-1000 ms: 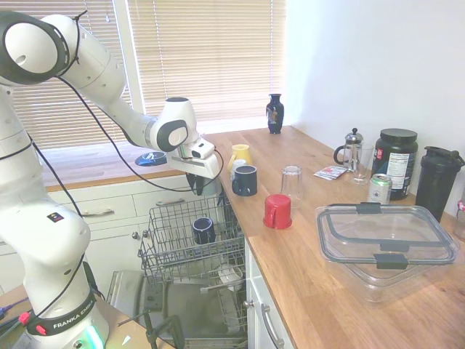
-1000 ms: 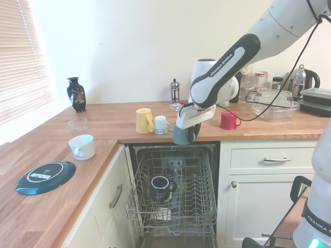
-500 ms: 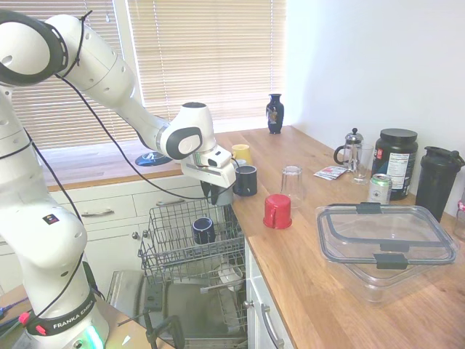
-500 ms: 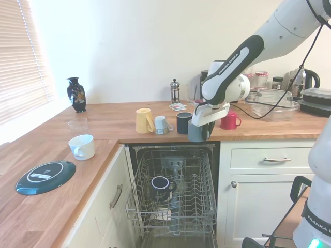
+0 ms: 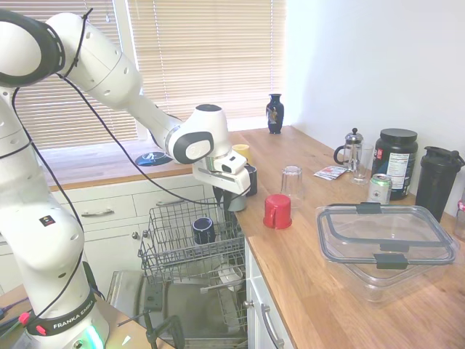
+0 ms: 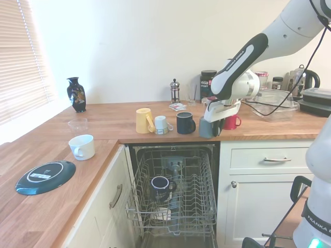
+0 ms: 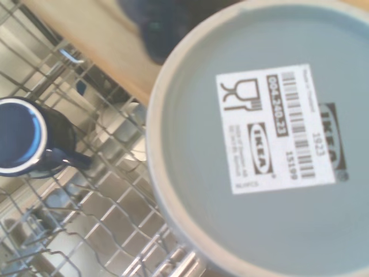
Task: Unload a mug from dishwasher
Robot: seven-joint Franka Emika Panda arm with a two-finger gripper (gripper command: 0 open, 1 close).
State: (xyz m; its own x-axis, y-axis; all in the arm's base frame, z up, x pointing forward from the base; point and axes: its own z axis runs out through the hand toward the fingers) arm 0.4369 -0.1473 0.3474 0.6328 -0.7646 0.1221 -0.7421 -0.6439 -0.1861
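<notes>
The tool (image 6: 211,120) pinches the mug (image 6: 207,128) and holds it mouth-down, just above the front edge of the table (image 6: 114,124), over the seam between the wood and the open dishwasher (image 6: 173,191). In the second exterior view the mug hangs between a navy mug (image 6: 184,123) standing on the table and the red cup (image 6: 230,121), close to both. In the first exterior view the mug (image 5: 234,200) shows below the tool (image 5: 231,190), partly in front of that navy mug (image 5: 251,178), with the red cup (image 5: 277,211) upside down on the table (image 5: 327,291) beside it. The wrist view is filled by the mug's grey-blue base (image 7: 271,156), which bears a white label with a barcode; beside it run the wooden edge of the table (image 7: 98,46) and the wire rack (image 7: 86,219) below. A second navy mug (image 6: 160,187) stands mouth-down in the rack (image 6: 176,206); it also shows in the wrist view (image 7: 29,138). Farther along the table stand a yellow mug (image 6: 144,120), a small pale mug (image 6: 161,124), a white cup (image 6: 82,146), a dark plate (image 6: 45,176) and a black vase (image 6: 76,94).
</notes>
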